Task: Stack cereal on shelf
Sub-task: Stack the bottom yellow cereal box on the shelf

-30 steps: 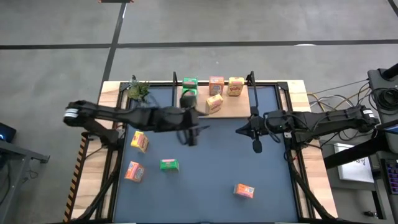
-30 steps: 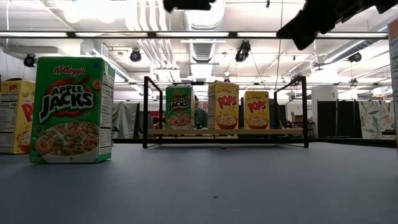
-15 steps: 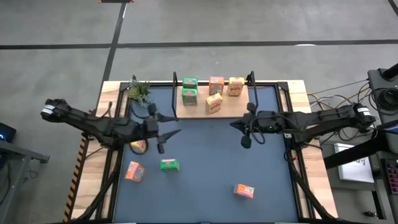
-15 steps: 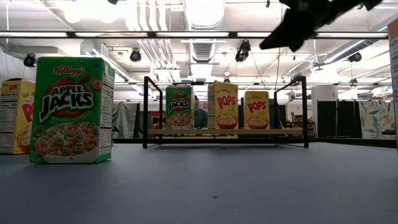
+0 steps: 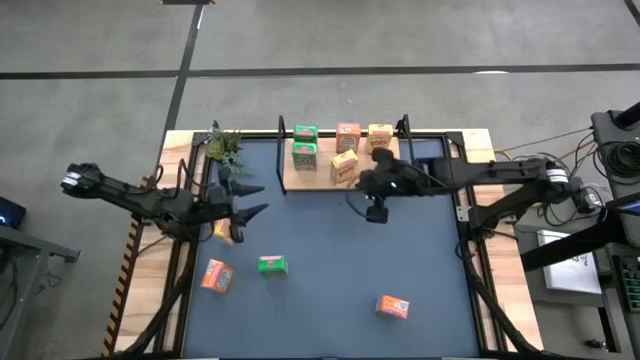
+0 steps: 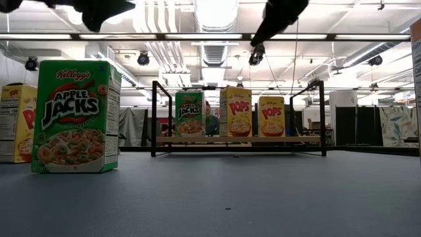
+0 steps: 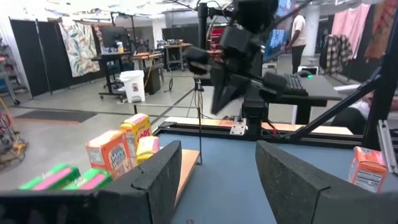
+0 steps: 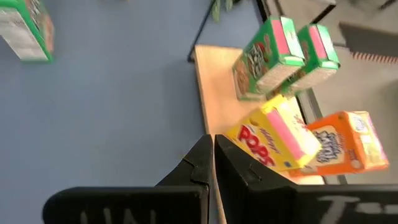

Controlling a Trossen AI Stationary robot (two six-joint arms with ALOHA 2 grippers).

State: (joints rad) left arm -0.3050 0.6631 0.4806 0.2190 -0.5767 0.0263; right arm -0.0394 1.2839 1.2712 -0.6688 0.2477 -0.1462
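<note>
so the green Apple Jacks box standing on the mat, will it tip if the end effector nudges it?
Probably. The green box stands upright on a narrow base, taller than wide, so a high push likely topples it. It looks like thin cardboard: likely light, sliding on the mat under a low push, and denting if squeezed hard.

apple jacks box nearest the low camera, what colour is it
Green, with a red and white logo; the low view shows the Apple Jacks box best.

high view looks straight down, low view level along the table; both share the shelf (image 5: 345, 172).
</note>
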